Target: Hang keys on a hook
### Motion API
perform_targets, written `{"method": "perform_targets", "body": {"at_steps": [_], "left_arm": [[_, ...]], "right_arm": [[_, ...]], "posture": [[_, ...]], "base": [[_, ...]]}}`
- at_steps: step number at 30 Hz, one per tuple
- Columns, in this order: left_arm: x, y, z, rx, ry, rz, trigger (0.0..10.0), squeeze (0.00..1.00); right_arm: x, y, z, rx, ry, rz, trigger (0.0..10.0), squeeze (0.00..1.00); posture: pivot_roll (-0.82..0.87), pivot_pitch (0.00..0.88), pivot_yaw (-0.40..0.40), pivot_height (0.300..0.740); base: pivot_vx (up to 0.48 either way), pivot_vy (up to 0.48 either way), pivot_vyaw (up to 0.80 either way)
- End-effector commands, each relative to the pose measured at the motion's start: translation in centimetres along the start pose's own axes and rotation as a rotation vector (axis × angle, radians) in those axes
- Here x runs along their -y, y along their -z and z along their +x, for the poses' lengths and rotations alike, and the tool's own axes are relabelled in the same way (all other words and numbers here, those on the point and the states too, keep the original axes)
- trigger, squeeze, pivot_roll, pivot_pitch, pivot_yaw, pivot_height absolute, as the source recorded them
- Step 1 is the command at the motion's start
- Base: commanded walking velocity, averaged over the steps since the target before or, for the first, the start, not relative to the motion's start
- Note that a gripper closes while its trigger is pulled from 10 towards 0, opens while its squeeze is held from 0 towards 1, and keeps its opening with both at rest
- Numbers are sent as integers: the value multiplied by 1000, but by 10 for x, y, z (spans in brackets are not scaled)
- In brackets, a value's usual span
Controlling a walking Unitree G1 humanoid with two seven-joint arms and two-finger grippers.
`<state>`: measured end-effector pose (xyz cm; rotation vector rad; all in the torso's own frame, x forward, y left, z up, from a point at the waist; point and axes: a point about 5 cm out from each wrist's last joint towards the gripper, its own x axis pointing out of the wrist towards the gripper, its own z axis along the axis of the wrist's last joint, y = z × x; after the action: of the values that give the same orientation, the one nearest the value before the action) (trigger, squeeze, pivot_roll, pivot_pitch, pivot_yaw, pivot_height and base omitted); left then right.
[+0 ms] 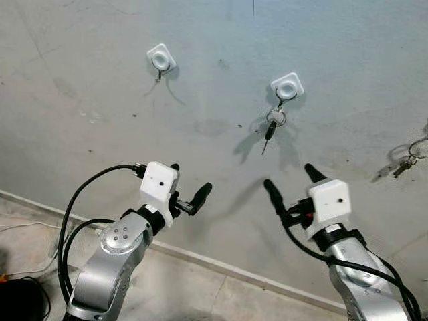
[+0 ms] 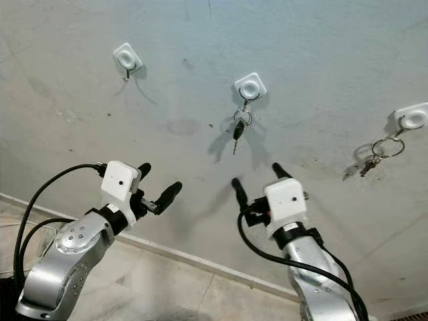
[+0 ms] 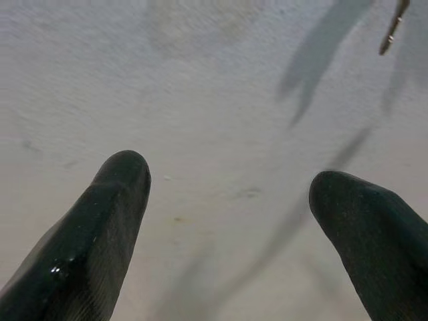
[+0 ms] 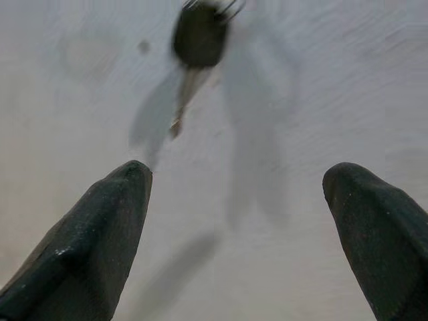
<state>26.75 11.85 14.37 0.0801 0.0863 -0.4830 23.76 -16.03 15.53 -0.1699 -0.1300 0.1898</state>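
Observation:
A black-headed key on a ring (image 1: 273,127) hangs from the middle white hook (image 1: 287,87) on the grey wall. My right gripper (image 1: 292,180) stands open just below it, empty, apart from the key; the key (image 4: 194,47) shows blurred ahead of its fingers. My left gripper (image 1: 189,184) is open and empty, lower left of the key, facing bare wall; the key tip (image 3: 393,27) sits at the corner of its wrist view.
An empty white hook (image 1: 161,59) sits up on the left. A third hook (image 2: 412,118) at the right holds another key bunch (image 2: 374,157). A skirting board (image 1: 221,266) runs along the wall's foot above the tiled floor.

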Motion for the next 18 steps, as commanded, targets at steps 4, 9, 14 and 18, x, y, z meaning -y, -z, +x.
{"method": "perform_targets", "body": {"at_steps": [4,9,14,18], "left_arm": [[-3,7,-3,-29,-31,10,10000,0],[-8,3,6,-19,-96,28,10000,0],[-12,-3,14,-27,-114,3,10000,0],[-11,-3,14,-23,-105,-24,10000,0]], "right_arm": [[14,-3,-8,-17,108,70,10000,1000],[11,-4,-3,-22,81,97,10000,286],[11,-6,5,-31,78,114,10000,0],[12,-8,7,-30,72,110,10000,0]], "posture": [[121,12,-37,740],[116,4,-46,740],[114,0,-57,740],[112,0,-64,740]], "base": [[0,0,0],[0,0,0],[0,0,-544],[0,0,-763]]}}
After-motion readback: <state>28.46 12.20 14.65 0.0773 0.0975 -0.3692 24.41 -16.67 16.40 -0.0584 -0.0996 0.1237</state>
